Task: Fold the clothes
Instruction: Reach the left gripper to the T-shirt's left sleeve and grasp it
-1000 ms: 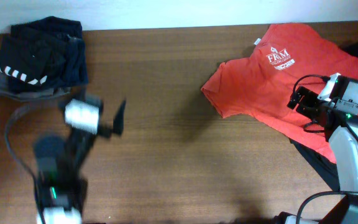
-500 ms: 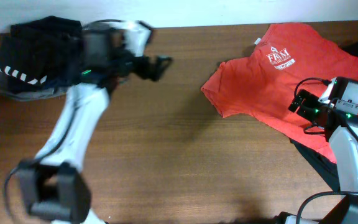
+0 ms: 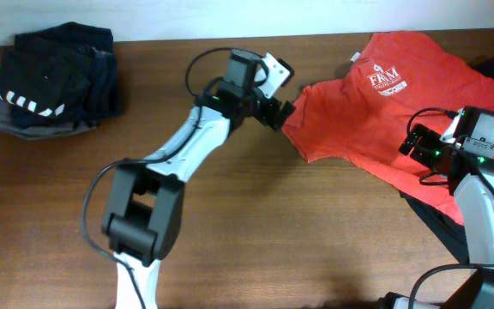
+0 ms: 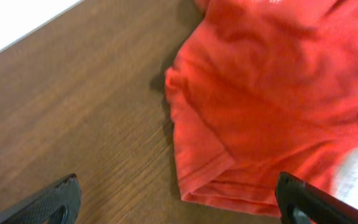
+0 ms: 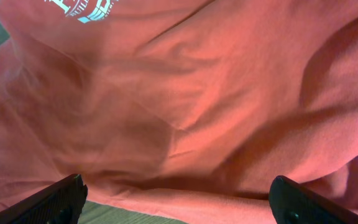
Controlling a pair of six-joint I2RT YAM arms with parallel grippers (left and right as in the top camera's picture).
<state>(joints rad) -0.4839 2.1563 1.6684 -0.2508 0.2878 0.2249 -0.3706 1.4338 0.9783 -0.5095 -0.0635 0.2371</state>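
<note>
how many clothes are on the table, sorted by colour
red cotton t-shirt with white chest print: 1
black garment lying under it: 1
pile of dark folded clothes, top left: 1 pile, separate pieces cannot be told
total: 2 loose garments and 1 pile

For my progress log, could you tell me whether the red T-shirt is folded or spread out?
Spread out: the red T-shirt lies open, rumpled, sleeve and logo showing.

Red T-shirt (image 3: 376, 103) spread rumpled, dark folded clothes (image 3: 54, 79)

Soft, matt red cloth shirt (image 3: 358, 120) on a smooth, faintly glossy wood-grain table (image 3: 256, 223); dark matt cloth pile (image 3: 58, 77)
</note>
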